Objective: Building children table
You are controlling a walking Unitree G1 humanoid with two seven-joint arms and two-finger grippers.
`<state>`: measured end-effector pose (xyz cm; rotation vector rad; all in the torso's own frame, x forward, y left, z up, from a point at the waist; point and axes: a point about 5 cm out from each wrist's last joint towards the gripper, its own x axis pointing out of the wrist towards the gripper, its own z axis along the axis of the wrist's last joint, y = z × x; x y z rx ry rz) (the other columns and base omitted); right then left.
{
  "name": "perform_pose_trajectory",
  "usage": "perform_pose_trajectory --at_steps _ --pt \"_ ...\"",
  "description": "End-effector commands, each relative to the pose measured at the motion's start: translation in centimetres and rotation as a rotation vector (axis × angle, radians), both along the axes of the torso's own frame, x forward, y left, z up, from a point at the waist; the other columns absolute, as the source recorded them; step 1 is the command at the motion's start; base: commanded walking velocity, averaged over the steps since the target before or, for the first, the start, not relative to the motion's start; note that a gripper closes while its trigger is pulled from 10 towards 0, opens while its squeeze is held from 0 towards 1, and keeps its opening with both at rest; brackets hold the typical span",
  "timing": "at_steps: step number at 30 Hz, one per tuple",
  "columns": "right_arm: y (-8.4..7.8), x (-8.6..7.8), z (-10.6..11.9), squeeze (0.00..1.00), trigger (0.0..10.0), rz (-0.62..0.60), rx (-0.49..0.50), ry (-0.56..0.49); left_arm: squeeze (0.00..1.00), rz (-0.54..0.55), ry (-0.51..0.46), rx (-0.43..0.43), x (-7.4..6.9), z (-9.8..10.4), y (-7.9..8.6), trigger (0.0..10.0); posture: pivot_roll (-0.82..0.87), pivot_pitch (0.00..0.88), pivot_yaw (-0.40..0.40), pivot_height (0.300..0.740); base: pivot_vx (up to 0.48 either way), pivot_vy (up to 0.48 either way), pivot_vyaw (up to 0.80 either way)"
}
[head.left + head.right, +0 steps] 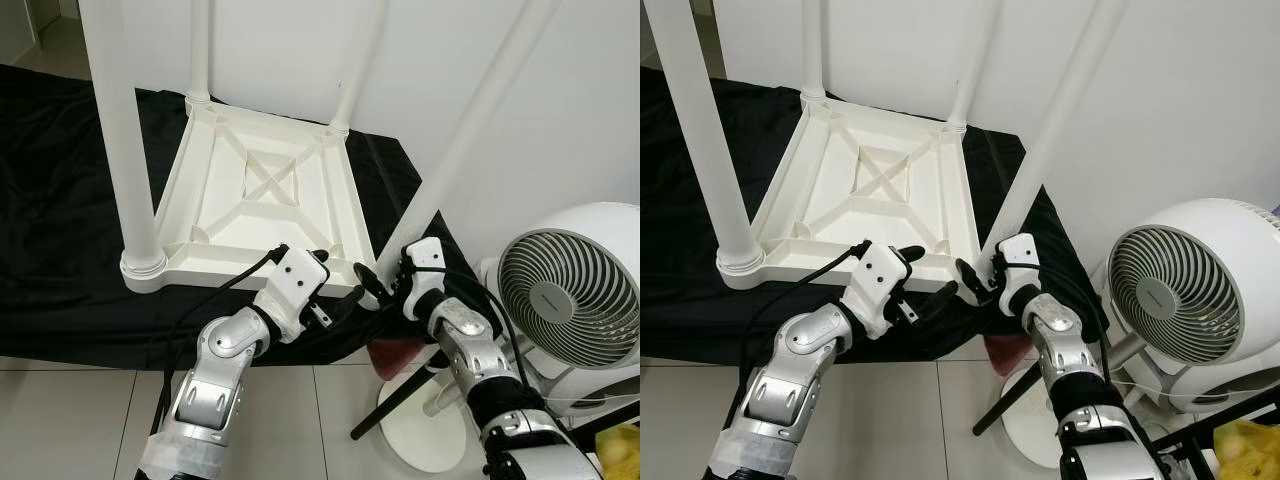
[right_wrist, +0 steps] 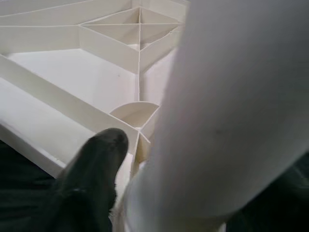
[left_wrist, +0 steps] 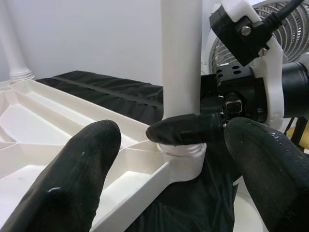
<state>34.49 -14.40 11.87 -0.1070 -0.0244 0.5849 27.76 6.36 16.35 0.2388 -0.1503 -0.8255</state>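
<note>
Leg [image 1: 1040, 170] stands clamped in right pincer [image 1: 985, 275] at tabletop [image 1: 870, 190] corner.

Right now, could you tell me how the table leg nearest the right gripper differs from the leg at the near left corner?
The near right leg leans away to the right, while the near left leg stands about upright on the upturned tabletop. The right gripper is closed around the base of the near right leg; nothing touches the near left leg. The left gripper sits open beside that corner. Both legs are white, round and tapered.
</note>
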Motion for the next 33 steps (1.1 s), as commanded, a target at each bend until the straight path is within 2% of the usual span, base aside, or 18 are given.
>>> perform_pose_trajectory --at_steps 1,4,8,12,13,21,23,24,27,29,31,32,33 --pt "0.0 0.1 -0.1 0.00 0.0 0.037 -0.021 0.007 0.00 0.078 -0.010 -0.018 0.2 0.1 -0.7 10.0 0.06 0.000 -0.230 0.740 0.000 0.000 0.00" --pt "-0.1 0.2 -0.3 0.00 0.0 0.051 -0.023 0.015 0.00 0.072 -0.006 -0.020 0.0 0.1 -0.9 10.0 0.06 0.000 -0.231 0.740 0.000 0.000 0.00" --pt "-0.4 0.3 -0.7 0.00 0.0 0.015 0.027 0.054 0.00 0.067 -0.003 -0.027 -0.1 0.1 -1.0 10.0 0.06 0.000 -0.235 0.740 0.000 0.000 0.00" --pt "-0.5 0.0 -1.0 0.00 0.1 -0.032 0.043 0.030 0.00 0.068 -0.002 -0.022 -0.1 -0.1 -1.0 10.0 0.05 0.000 -0.238 0.740 0.000 0.000 0.00" --pt "-0.4 0.0 -1.1 0.00 10.0 -0.042 0.050 0.037 0.00 0.069 -0.001 -0.019 -0.1 -0.1 -1.0 10.0 0.05 0.000 -0.237 0.740 0.000 0.000 0.00" --pt "-0.1 0.2 -1.3 0.00 10.0 -0.235 0.013 0.047 0.00 0.079 0.005 -0.014 0.0 -0.2 -0.6 10.0 0.04 0.005 -0.236 0.740 0.000 0.000 0.00" --pt "0.1 0.3 -1.4 0.00 10.0 -0.344 0.048 0.076 0.00 0.082 0.007 -0.014 0.0 -0.2 -0.6 10.0 0.04 0.006 -0.235 0.740 0.000 0.000 0.00" --pt "0.1 0.3 -1.4 0.00 10.0 -0.344 0.048 0.076 0.00 0.082 0.007 -0.014 0.0 -0.2 -0.6 10.0 0.04 0.006 -0.235 0.740 0.000 0.000 0.00" --pt "1.0 -0.2 -1.5 0.00 10.0 -0.448 0.099 0.110 0.00 0.083 0.008 -0.016 0.1 -0.2 -0.6 10.0 0.04 0.008 -0.236 0.740 0.000 0.000 0.00" --pt "1.0 -0.2 -1.5 0.00 10.0 -0.448 0.099 0.110 0.00 0.083 0.008 -0.016 0.1 -0.2 -0.6 10.0 0.04 0.008 -0.236 0.740 0.000 0.000 0.00" --pt "2.1 -0.8 -1.8 0.00 10.0 -0.528 0.120 0.133 0.00 0.082 0.010 -0.017 0.0 -0.2 -0.7 10.0 0.04 0.009 -0.238 0.740 0.000 0.000 0.00" --pt "3.1 -1.5 -2.0 0.00 10.0 -0.570 0.139 0.145 0.00 0.081 0.011 -0.018 0.0 -0.2 -0.7 10.0 0.04 0.010 -0.238 0.740 0.000 0.000 0.00" --pt "3.1 -1.5 -2.0 0.00 10.0 -0.570 0.139 0.145 0.00 0.081 0.011 -0.018 0.0 -0.2 -0.7 10.0 0.04 0.010 -0.238 0.740 0.000 0.000 0.00"
